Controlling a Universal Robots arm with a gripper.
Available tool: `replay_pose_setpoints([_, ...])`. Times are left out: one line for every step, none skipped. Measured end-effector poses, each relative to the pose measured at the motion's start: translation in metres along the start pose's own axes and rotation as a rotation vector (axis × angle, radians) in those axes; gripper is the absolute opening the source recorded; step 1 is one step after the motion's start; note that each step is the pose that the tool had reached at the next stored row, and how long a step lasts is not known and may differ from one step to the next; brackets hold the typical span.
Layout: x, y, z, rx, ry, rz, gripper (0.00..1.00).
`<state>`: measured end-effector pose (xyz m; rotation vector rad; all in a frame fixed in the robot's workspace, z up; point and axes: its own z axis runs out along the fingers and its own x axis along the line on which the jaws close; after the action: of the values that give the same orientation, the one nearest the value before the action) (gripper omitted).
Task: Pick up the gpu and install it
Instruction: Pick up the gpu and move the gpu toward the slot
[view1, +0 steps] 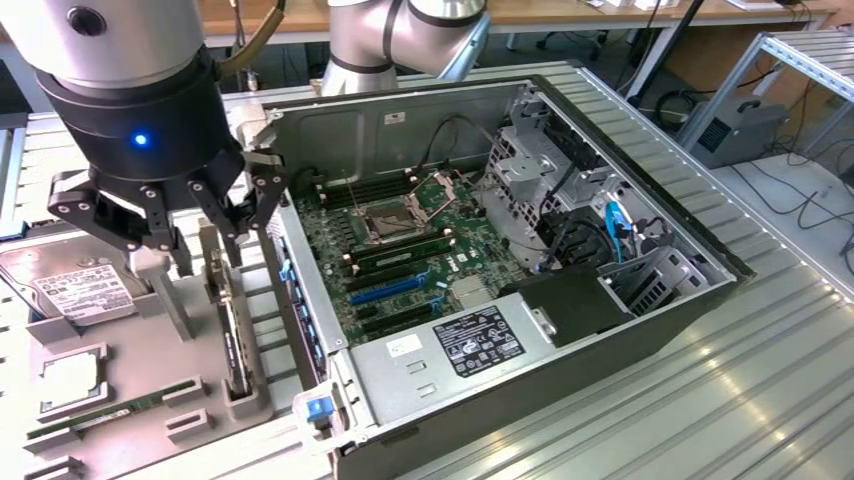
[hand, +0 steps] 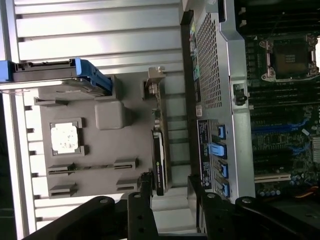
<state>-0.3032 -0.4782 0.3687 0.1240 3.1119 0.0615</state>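
Observation:
The gpu (view1: 231, 335) stands on its long edge in a slot of the grey holder tray (view1: 147, 350), just outside the open computer case (view1: 641, 330). In the wrist view the gpu (hand: 160, 155) appears edge-on, with a black cooler face and a silver bracket at its far end. My gripper (view1: 203, 252) hangs directly above the card's upper end. Its fingers are spread apart and nothing is held between them. In the wrist view my gripper (hand: 170, 192) straddles the line of the card, with one finger (hand: 145, 192) on each side of it.
The tray also holds a silver hard drive (view1: 83, 292), a processor chip (view1: 67, 382) and a narrow green memory stick (view1: 96, 413). The case wall (hand: 210, 75) rises right beside the card. Inside lies the motherboard (view1: 400, 250) with blue slots (view1: 387, 290).

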Motion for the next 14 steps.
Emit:
replay_pose_setpoints([0.000, -0.0001, 0.0022, 0.0000, 0.0001, 0.000, 0.42])
replay_pose_setpoints([0.000, -0.0002, 0.0041, 0.0000, 0.0000, 0.000, 0.42])
replay_pose_setpoints([0.000, -0.0003, 0.0075, 0.0001, 0.0001, 0.000, 0.42])
replay_pose_setpoints([0.000, -0.0004, 0.0105, 0.0000, 0.0000, 0.000, 0.42])
replay_pose_setpoints([0.000, -0.0006, 0.0138, 0.0000, -0.0001, 0.000, 0.42])
replay_pose_setpoints([0.000, -0.0007, 0.0163, 0.0001, 0.0001, 0.000, 0.42])
replay_pose_setpoints([0.001, -0.0007, 0.0184, 0.0000, 0.0000, 0.000, 0.42])
replay_pose_setpoints([0.001, -0.0009, 0.0208, 0.0001, 0.0000, 0.000, 0.42])
replay_pose_setpoints([0.001, -0.0009, 0.0227, 0.0001, 0.0001, 0.000, 0.42])
replay_pose_setpoints([0.001, -0.0010, 0.0249, 0.0001, 0.0000, 0.000, 0.42])
replay_pose_setpoints([0.001, -0.0011, 0.0273, 0.0000, 0.0000, 0.000, 0.42])
replay_pose_setpoints([0.001, -0.0012, 0.0304, 0.0000, 0.0000, 0.000, 0.42])
replay_pose_setpoints([0.001, -0.0014, 0.0332, 0.0000, 0.0000, 0.000, 0.42])
replay_pose_setpoints([0.001, -0.0014, 0.0351, 0.0000, 0.0000, 0.000, 0.42])
